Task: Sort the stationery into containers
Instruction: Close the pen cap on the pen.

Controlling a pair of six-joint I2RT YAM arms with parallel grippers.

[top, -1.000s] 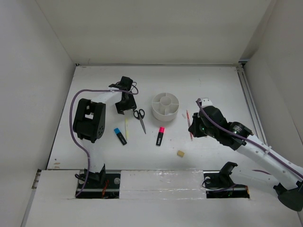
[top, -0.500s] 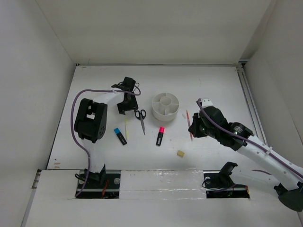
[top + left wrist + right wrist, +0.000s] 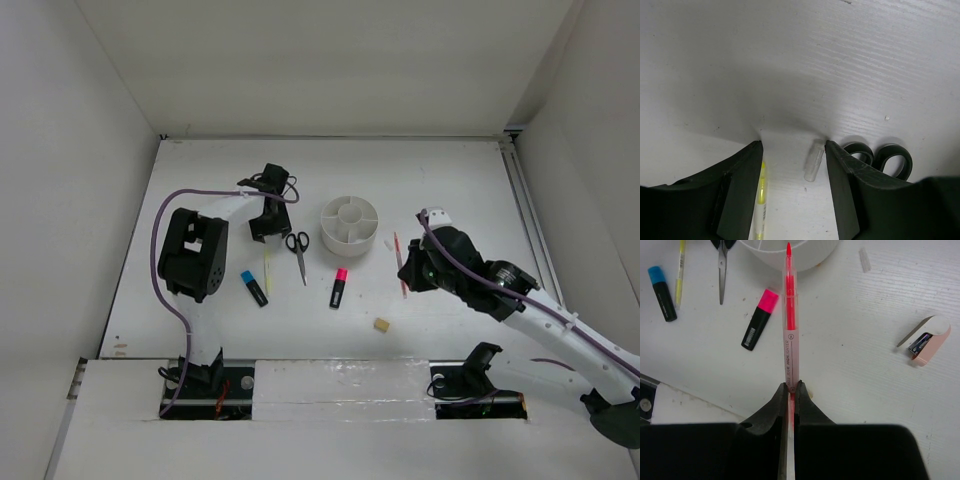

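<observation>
The white round organiser (image 3: 351, 226) stands mid-table, and its rim (image 3: 790, 252) shows at the top of the right wrist view. My right gripper (image 3: 791, 387) is shut on the red pen (image 3: 789, 315), which points toward the organiser; from above the pen (image 3: 400, 262) lies right of it. My left gripper (image 3: 792, 145) is open and low over the table. Between its fingers lie a small clear cap (image 3: 813, 160) near the right finger and the yellow pen (image 3: 760, 200) along the left finger. The black scissors' handles (image 3: 880, 157) sit just outside the right finger.
Scissors (image 3: 296, 250), yellow pen (image 3: 267, 265), blue-capped highlighter (image 3: 254, 287) and pink-capped highlighter (image 3: 339, 288) lie left of and in front of the organiser. A tan eraser (image 3: 381, 324) sits nearer the front. A pink-and-white item (image 3: 926, 340) and a second clear cap (image 3: 864, 260) lie right of the organiser.
My left gripper has edged a little right toward the scissors and its jaws have narrowed slightly. The right arm holds the red pen almost in place.
</observation>
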